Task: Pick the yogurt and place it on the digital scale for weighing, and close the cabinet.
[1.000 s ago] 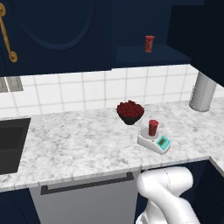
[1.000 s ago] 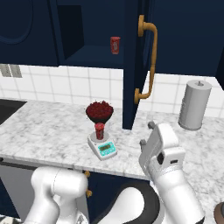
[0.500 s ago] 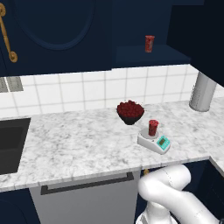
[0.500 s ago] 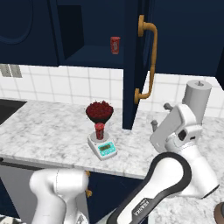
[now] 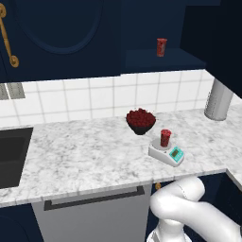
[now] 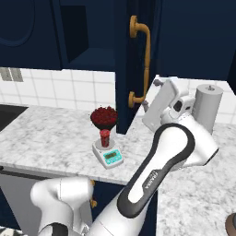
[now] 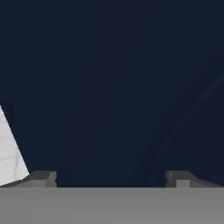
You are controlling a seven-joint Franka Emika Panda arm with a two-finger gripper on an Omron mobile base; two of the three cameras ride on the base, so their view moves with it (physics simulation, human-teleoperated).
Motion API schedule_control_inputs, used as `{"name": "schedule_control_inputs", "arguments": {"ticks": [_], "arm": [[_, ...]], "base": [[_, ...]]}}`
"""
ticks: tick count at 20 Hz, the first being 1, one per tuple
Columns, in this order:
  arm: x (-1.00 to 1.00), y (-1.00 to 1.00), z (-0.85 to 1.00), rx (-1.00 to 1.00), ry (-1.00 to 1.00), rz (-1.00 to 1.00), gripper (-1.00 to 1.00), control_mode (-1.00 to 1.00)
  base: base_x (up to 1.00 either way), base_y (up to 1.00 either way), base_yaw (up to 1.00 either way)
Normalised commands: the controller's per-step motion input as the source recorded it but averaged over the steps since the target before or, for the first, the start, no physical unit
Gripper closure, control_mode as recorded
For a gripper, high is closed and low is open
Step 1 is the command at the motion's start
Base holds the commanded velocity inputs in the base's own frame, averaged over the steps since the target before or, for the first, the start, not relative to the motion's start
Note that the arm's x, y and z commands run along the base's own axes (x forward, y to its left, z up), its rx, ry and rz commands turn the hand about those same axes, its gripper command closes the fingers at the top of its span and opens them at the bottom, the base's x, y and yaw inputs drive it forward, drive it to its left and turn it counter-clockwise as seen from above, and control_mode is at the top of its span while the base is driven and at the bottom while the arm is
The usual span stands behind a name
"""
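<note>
The yogurt (image 5: 165, 137) (image 6: 105, 137), a small red cup, stands upright on the round plate of the digital scale (image 5: 167, 155) (image 6: 109, 155) near the counter's front edge. The navy wall cabinet stands open, its door (image 6: 133, 55) (image 5: 212, 38) swung out over the counter with a gold handle (image 6: 145, 60). An identical red cup (image 5: 161, 47) sits on the cabinet shelf. My gripper (image 6: 151, 94) (image 7: 111, 178) is open and holds nothing. It sits close against the outer face of the door (image 7: 113, 87), just right of the handle's lower part.
A dark bowl of red berries (image 5: 141, 121) (image 6: 104, 117) stands just behind the scale. A grey cylinder (image 5: 217, 99) (image 6: 208, 106) stands at the counter's right. A dark sink (image 5: 12, 156) lies at the left. My own arm arches over the counter's right part.
My hand has swung up and left from the counter's right side to the open door. In the right base view the door now sits a little further left and hides the shelf cup.
</note>
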Motion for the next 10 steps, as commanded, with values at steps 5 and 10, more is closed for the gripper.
{"name": "schedule_control_inputs", "arguments": {"ticks": [5, 10], "arm": [[0.22, 0.97, 0.50, 0.00, 0.00, 0.02, -1.00, -1.00], [0.74, 1.00, 0.13, 0.00, 0.10, 0.00, -1.00, -1.00]], "base": [[0.00, 0.00, 0.00], [0.00, 0.00, 0.00]]}}
